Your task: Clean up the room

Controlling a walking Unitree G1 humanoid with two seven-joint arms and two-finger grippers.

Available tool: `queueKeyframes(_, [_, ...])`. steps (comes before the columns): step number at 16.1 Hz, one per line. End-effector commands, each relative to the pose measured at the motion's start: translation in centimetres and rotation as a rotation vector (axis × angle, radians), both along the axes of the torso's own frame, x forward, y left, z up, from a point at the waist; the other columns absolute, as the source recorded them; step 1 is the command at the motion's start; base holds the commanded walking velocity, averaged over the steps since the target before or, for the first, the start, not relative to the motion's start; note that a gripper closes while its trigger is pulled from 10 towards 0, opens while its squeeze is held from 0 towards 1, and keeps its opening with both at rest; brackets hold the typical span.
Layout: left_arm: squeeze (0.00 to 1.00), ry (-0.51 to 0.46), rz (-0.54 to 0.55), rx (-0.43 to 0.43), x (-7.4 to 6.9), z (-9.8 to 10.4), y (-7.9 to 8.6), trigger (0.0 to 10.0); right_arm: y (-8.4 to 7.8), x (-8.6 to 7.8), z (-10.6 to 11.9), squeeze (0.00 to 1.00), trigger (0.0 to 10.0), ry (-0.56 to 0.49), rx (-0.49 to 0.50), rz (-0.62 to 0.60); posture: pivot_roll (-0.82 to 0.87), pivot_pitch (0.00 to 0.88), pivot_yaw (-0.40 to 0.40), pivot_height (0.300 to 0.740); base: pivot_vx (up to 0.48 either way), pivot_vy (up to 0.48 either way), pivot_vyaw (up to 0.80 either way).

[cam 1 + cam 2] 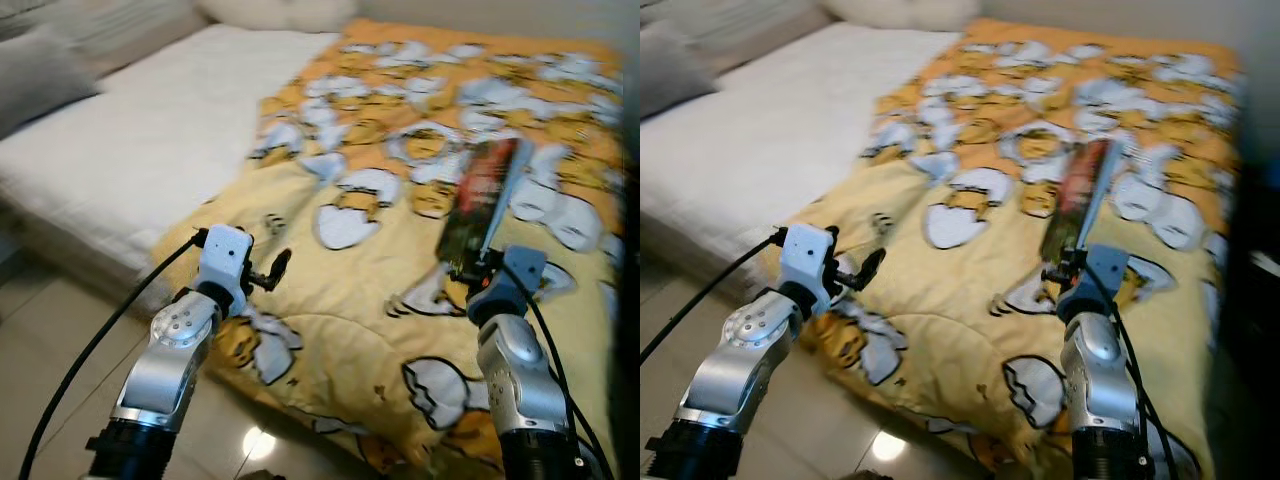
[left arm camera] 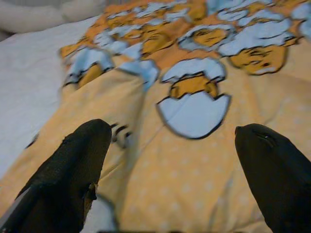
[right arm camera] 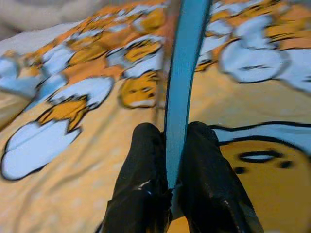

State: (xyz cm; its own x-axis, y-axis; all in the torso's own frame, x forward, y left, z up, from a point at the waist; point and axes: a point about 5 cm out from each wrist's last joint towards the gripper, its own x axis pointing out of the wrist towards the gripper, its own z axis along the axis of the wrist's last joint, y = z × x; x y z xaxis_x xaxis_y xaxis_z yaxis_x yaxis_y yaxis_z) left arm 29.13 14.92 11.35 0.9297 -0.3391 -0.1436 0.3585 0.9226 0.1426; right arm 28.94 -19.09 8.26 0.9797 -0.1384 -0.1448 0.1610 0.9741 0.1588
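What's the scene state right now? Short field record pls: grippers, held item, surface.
left gripper: open, holding nothing, over the near edge of the blanket
right gripper: shut on the book
book: thin, dark red cover, blue edge in the right wrist view, held by its near end above the blanket
blanket: yellow, cartoon egg print, spread over the bed
bed: white mattress, grey pillow at the far left

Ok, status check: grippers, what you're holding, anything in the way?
Right gripper shut on thin dark book, held over the yellow blanket. Left gripper open, empty, above the blanket's near corner. Nothing in the way.
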Motion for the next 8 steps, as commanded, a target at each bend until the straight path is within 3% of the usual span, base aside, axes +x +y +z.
queueKeyframes(1, [0.0,-0.008,0.04,-0.001,0.2,0.1,0.7,10.0,0.9,0.8,1.3,0.0,10.0,-0.069,0.033,0.028,-0.08,0.0,0.094,0.74,0.0,0.0,-0.8])
queueKeyframes(4, [0.0,-0.011,0.047,-0.01,0.3,0.1,0.8,10.0,1.5,1.1,1.7,0.0,10.0,-0.1,0.04,0.078,-0.08,0.0,0.089,0.74,0.0,0.0,-0.8])
queueKeyframes(8, [0.0,-0.013,0.06,-0.029,0.5,0.2,1.0,10.0,2.2,1.3,1.3,0.0,10.0,-0.052,0.02,0.131,-0.07,0.0,0.085,0.74,0.0,0.0,0.0])
